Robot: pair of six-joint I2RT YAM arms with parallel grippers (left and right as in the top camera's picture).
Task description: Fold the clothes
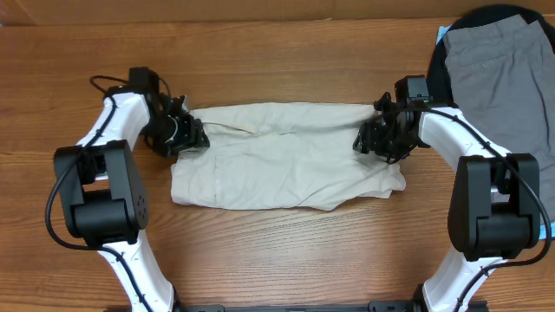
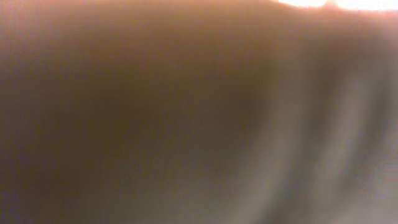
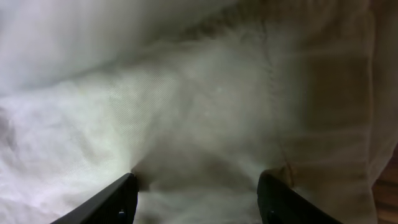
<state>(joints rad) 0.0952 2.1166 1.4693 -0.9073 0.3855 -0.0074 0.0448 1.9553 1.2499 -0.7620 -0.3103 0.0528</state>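
Cream shorts (image 1: 286,156) lay mid-table (image 1: 277,260), a rumpled, creased rectangle. Count: one cream pair, one pair of grey shorts (image 1: 507,78) on one black garment (image 1: 438,74) at 2 o'clock, two arms. Left gripper (image 1: 192,134) was low at the cream pair's 9 o'clock edge; jaws' state, could not tell. Right gripper (image 1: 368,139) was at the 3 o'clock edge, fingers (image 3: 118,199) apart, tips on cloth.

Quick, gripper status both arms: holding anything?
Left gripper: at the cream shorts, left edge; open or closed cannot be told, nor whether it is holding.
Right gripper: open, fingers apart on the shorts.
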